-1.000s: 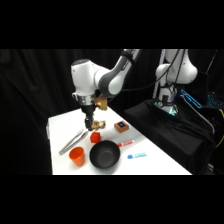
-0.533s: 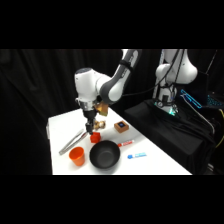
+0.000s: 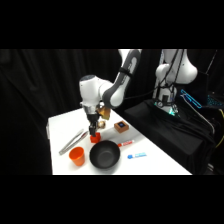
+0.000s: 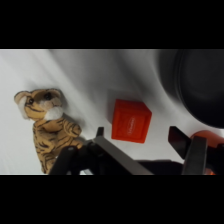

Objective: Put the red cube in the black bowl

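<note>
Wrist view: the gripper (image 4: 142,142) has its jaws spread, one finger on either side of the red cube (image 4: 131,120), neither visibly touching it. The cube rests on the white table (image 4: 90,75), between the fingers and just beyond their tips. A small striped toy tiger (image 4: 47,122) lies on the table beside the cube, clear of it. On the cube's other side, the dark rim of the black bowl (image 4: 197,82) fills the corner of the view.

Side view: the gripper (image 3: 94,131) descends from above onto the red cube (image 3: 95,136), near the middle of the table (image 3: 62,125). The black bowl (image 3: 104,154) stands just beside the cube, toward the front edge. An orange cup (image 3: 76,155) sits near the bowl at the front edge; metal tongs (image 3: 71,141) lie behind the cup. A brown block (image 3: 120,126) sits toward the table's right edge.
</note>
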